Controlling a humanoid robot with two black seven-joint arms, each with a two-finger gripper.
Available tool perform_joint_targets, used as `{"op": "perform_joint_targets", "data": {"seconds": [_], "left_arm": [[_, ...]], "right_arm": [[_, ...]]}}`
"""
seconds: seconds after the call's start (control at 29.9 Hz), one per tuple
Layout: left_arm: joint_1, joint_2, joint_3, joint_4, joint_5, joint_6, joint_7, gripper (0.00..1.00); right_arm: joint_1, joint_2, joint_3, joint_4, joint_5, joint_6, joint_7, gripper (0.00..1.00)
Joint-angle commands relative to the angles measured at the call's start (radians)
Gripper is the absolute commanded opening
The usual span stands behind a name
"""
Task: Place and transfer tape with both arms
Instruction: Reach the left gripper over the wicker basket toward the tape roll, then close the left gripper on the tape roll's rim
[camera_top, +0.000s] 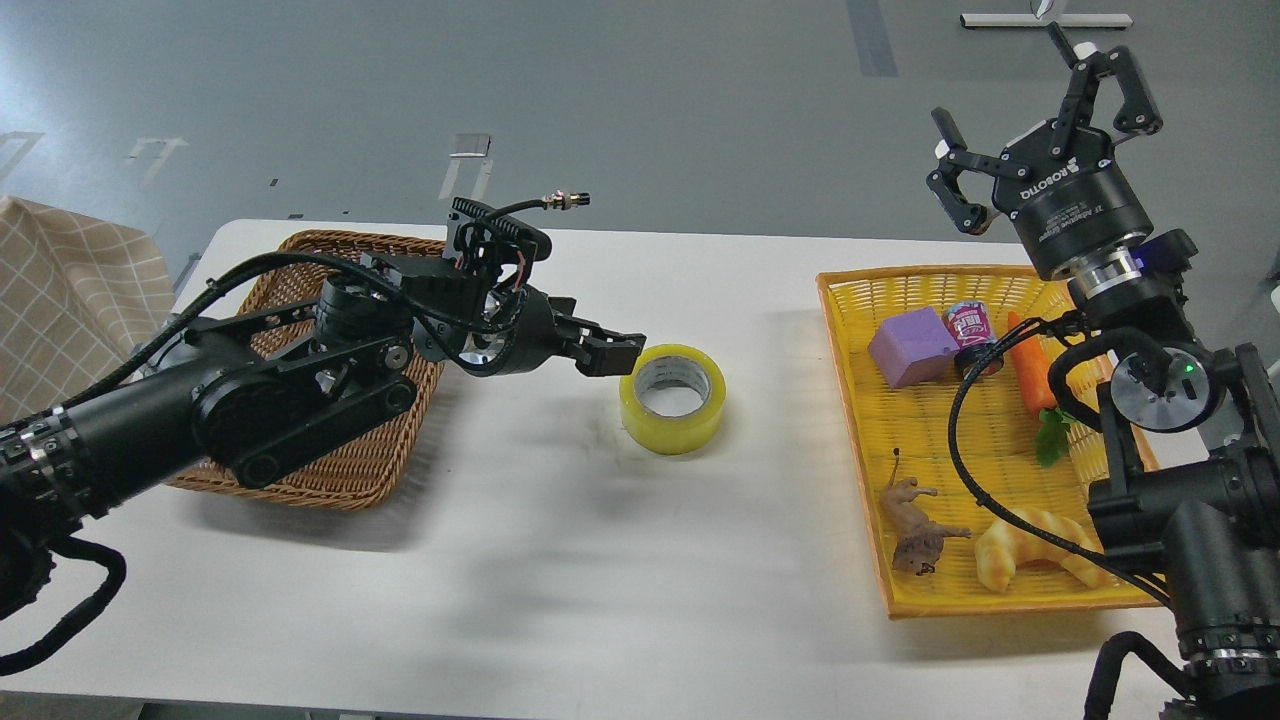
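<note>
At the far left a brown wicker basket (300, 470) sits on the white worktop (520, 560), with the left arm stretched over it toward the right. The left claw (612, 355) approaches the left rim of the tape (673, 397), its fingertips still higher than the roll; the fingers are spread wide and are not pinching the wall of the roll. The tape lies flat, core opening upward, near the middle of the worktop, well apart from both containers. If the step in hand is the left arm's pickup, a sound grasp would probably put one finger inside the core and one outside the yellow wall, pressed down far enough that the roll does not tip or skid on the smooth surface, then lift straight before swinging left over the wicker basket. To the right stands the yellow tray (850, 420) holding a purple block (910, 347), a small can (968, 325), a carrot (1032, 375), an animal figure (915, 530) and a croissant toy (1030, 560). Above its far right corner the right claw (1040, 120) hangs raised with fingers spread, gripping nothing, clear of the left arm's path.
</note>
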Motion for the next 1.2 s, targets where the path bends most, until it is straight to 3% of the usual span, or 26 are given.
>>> {"op": "perform_joint_targets", "data": {"seconds": [0.0, 0.23, 0.4, 0.67, 1.17], "left_arm": [[-0.018, -0.026, 0.000, 0.037, -0.001, 0.000, 0.011, 0.98], [-0.039, -0.082, 0.002, 0.046, -0.001, 0.000, 0.014, 0.98], [-0.050, -0.121, 0.053, 0.071, -0.003, 0.000, 0.040, 0.98], [-0.052, -0.230, 0.080, 0.239, -0.003, 0.000, 0.044, 0.98], [-0.053, -0.267, 0.132, 0.304, -0.006, 0.000, 0.044, 0.98]], "right_arm": [[-0.014, 0.000, 0.002, 0.000, 0.000, 0.000, 0.000, 1.00], [-0.061, -0.003, 0.008, -0.002, 0.000, 0.000, 0.005, 1.00], [-0.087, -0.009, 0.013, 0.000, 0.002, 0.000, 0.012, 1.00], [-0.104, -0.029, 0.018, 0.000, 0.005, 0.000, 0.028, 1.00], [-0.123, -0.029, 0.024, 0.001, 0.006, 0.000, 0.028, 1.00]]}}
